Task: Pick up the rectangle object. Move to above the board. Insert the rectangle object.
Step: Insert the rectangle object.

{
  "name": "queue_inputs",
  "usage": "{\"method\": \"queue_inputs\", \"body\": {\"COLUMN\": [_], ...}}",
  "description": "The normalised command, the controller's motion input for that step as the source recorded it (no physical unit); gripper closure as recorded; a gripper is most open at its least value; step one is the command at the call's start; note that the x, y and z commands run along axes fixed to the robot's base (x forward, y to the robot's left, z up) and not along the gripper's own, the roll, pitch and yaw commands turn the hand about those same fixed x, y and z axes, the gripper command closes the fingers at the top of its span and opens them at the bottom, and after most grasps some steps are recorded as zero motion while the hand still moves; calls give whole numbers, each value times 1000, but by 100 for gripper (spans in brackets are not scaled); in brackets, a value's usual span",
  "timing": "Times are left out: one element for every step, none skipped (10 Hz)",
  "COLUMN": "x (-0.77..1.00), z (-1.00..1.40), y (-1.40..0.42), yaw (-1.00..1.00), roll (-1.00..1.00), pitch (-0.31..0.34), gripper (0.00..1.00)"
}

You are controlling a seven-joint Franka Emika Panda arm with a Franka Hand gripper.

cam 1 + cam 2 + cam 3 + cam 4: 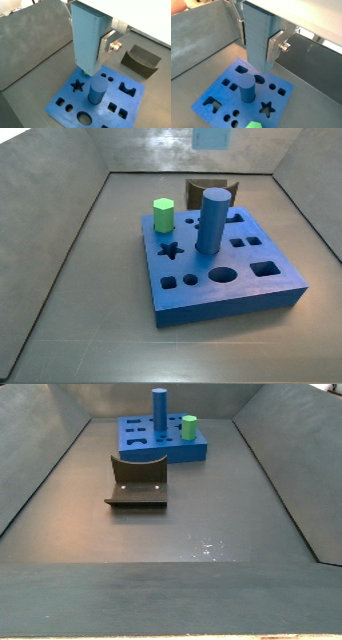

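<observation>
My hand (93, 37) is clamped on the rectangle object (88, 37), which hangs upright between my silver fingers (107, 45) above the board (67, 102). On the board a blue cylinder (211, 221) stands upright; in a side view the green peg (163, 215) sits at its ten o'clock. The fixture (138, 481) rests on the floor.
</observation>
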Motion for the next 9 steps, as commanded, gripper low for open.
{"method": "queue_inputs", "body": {"x": [766, 657, 651, 671, 686, 729, 751, 749, 691], "z": [-111, -257, -283, -291, -286, -297, -317, -314, -186], "y": [-194, -229, -243, -249, -251, -251, -260, -231, -100], "yaw": [426, 520, 520, 500, 489, 434, 377, 340, 0], "roll": [-34, -217, -237, -240, -246, -269, -269, -297, -300], "pitch": [86, 120, 143, 166, 169, 203, 223, 237, 246], "gripper": [100, 100, 100, 100, 100, 100, 100, 100, 100]}}
